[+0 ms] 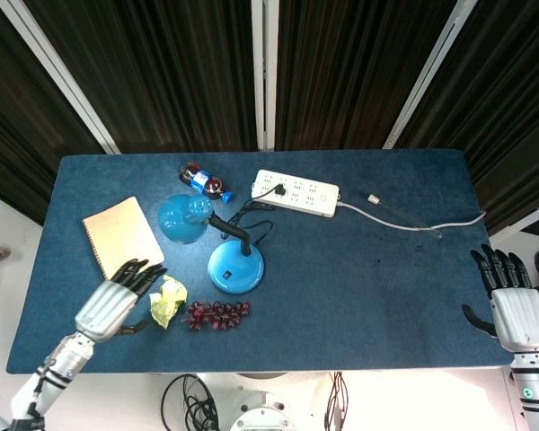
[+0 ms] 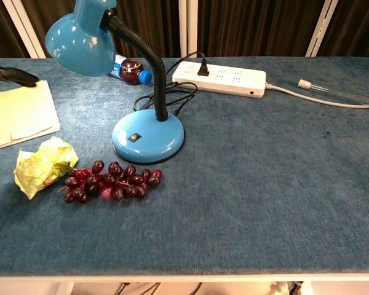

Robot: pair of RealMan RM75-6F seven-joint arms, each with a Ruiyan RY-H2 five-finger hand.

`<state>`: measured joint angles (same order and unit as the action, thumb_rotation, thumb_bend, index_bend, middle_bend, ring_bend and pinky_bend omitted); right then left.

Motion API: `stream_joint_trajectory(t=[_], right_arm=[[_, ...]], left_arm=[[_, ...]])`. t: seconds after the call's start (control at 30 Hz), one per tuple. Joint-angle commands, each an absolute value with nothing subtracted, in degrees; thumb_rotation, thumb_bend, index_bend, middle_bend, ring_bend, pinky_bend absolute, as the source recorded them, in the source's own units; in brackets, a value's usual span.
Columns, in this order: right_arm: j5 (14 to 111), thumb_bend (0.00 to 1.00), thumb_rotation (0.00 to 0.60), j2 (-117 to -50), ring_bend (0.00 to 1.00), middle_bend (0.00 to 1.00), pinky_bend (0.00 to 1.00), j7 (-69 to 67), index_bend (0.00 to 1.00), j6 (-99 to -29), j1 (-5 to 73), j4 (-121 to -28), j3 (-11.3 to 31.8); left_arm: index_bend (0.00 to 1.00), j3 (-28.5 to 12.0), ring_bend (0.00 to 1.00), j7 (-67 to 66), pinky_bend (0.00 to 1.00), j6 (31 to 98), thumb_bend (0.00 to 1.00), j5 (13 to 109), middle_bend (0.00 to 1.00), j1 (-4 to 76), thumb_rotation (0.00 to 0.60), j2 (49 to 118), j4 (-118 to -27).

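While L hand (image 1: 117, 301) hovers, fingers apart, empty, just beside wrapper (image 1: 167, 300) near notebook (image 1: 122, 240), R hand (image 1: 512, 303) is spread, empty, at worktop's (image 1: 377, 287) right edge; nothing grasped.

Table (image 1: 386, 296): matt blue cloth, napped. Lamp (image 2: 147, 138): glossy blue shade and base, ribbed black neck. Grapes (image 2: 111, 182): shiny dark red. Wrapper (image 2: 42, 165): crumpled yellow. Notebook (image 1: 122, 240): matt paper. Power strip (image 1: 296, 192): smooth white plastic.

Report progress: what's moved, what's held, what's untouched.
Nothing looks moved yet. The left robot hand is open over the table beside the crumpled yellow paper, holding nothing. The right robot hand waits open at the table's edge. Grapes, lamp and notebook lie untouched.
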<state>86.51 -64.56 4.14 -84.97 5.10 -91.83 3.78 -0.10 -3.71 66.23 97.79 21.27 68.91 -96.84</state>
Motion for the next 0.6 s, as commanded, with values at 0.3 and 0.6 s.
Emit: stream_joint_trajectory(t=[0.3,0.6], right_arm=[[85.9,0.18,0.600,-64.2,0.00,0.00,0.00,2.1,0.00,-85.7,4.3,-90.6,3.9],[85.7,0.18,0.600,-64.2,0.00,0.00,0.00,1.2,0.00,-85.6,4.2,-90.0,4.0]], left_arm=[[0.09,-2.0,0.00,-2.1,0.08,57.6,0.43,94.8,0.12,29.8,0.600,81.6,-90.4],[0.21,-2.4,0.00,-3.4,0.07,56.5,0.51,92.6,0.12,32.0,0.600,85.8,-85.8]])
